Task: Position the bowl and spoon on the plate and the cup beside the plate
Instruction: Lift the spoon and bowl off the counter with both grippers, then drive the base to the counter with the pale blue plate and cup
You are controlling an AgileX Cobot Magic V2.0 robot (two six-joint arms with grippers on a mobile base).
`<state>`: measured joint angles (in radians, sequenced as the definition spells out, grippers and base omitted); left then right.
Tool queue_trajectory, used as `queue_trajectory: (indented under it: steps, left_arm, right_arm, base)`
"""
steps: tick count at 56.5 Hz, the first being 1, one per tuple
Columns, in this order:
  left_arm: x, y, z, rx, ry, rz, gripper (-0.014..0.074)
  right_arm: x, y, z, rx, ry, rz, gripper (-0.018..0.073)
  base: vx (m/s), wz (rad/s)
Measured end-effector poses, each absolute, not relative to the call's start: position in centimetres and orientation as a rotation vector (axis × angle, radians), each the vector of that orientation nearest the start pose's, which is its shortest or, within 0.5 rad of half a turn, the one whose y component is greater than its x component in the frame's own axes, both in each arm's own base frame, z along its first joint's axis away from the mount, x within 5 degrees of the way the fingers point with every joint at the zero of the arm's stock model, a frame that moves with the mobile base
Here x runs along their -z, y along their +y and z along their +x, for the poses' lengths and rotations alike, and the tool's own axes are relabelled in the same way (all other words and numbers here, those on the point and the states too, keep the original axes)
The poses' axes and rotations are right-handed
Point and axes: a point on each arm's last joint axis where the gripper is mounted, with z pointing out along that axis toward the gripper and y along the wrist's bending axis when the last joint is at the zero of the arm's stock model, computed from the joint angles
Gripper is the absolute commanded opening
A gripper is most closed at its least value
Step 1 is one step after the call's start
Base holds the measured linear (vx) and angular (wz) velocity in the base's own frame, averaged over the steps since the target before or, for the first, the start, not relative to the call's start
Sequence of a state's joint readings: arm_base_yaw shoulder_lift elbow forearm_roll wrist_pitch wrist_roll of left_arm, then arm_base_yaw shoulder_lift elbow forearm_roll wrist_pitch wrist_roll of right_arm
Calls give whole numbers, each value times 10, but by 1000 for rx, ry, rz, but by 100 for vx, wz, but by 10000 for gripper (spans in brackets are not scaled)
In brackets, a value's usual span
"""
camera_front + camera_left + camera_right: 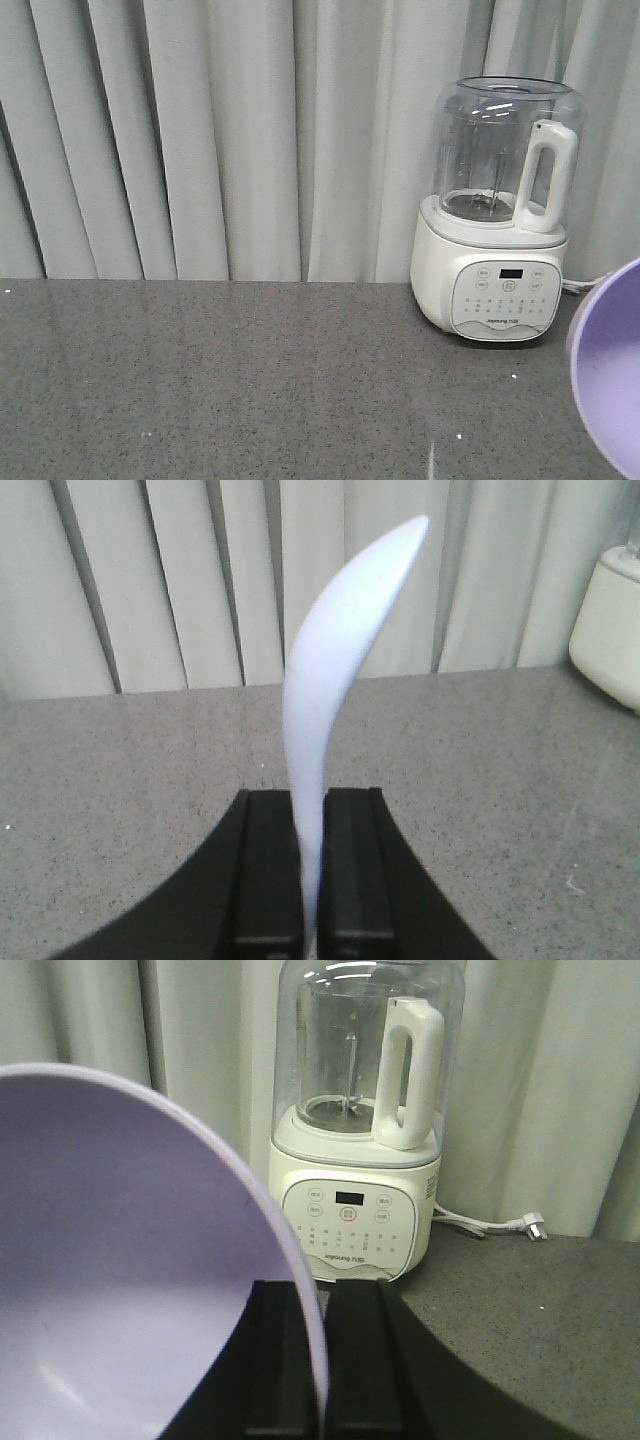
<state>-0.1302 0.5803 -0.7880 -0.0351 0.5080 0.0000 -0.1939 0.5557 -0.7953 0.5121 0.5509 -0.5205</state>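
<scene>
My left gripper (312,800) is shut on the pale blue spoon (330,660), which rises edge-on from between the black fingers (268,870) above the grey counter (120,780). The lavender bowl (120,1260) fills the left of the right wrist view. Its wall is pinched between the jaws of my right gripper (326,1295), one finger inside the bowl and one outside. In the front view only the bowl's edge (612,370) shows, at the right border, held up off the counter. The plate and the cup are out of view.
A white blender with a clear jug (498,215) stands at the back right of the grey counter (250,380), also close ahead in the right wrist view as the blender (358,1140), its cord and plug (520,1225) lying to its right. Grey curtains (200,130) hang behind.
</scene>
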Motion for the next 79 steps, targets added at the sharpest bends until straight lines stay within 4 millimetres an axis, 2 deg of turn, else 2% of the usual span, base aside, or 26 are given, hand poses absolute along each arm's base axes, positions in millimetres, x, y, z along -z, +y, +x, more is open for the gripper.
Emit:
queue_trajectory:
  steps: [45, 63, 79]
  left_arm:
    - [-385, -15, 104, 131, 1769, 100, -6]
    - [-385, -15, 104, 131, 1769, 100, -6]
    - [-385, -15, 104, 131, 1769, 100, -6]
  right_arm:
    - [-389, 4, 100, -36, 1732, -83, -8]
    - [-389, 4, 100, -36, 1733, -83, -8]
    - [-389, 4, 100, -36, 1733, -83, -8]
  base:
    - [-1, -2]
    - [-9, -41]
    - [-13, -72]
